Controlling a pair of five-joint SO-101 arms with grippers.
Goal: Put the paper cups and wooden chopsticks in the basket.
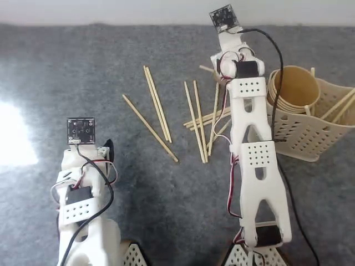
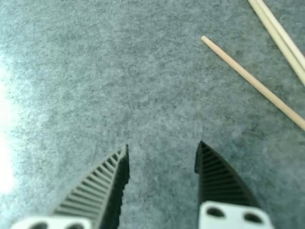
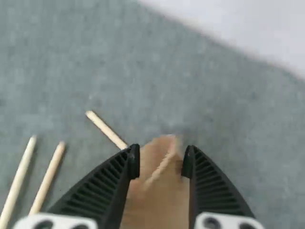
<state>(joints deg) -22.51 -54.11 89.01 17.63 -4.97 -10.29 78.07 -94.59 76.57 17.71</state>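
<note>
Your left tool (image 2: 163,145) released, over grey worktop (image 2: 95,71), near loose chopstick (image 2: 248,78). Your right tool (image 3: 162,146) part open around blurred tan paper cup. Paper cups (image 1: 294,88) nested inside basket (image 1: 327,141); other chopsticks (image 1: 158,105) scattered on worktop.

It is looking like a robotics workbench: two white arms (image 1: 83,216) (image 1: 259,160) are standing on a grey felt-covered counter (image 1: 55,72), a pale wall (image 1: 111,11) bordering its far edge.

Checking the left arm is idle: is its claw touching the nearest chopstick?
Apart. The left wrist view shows bare carpet between the open claw and the chopstick.
</note>
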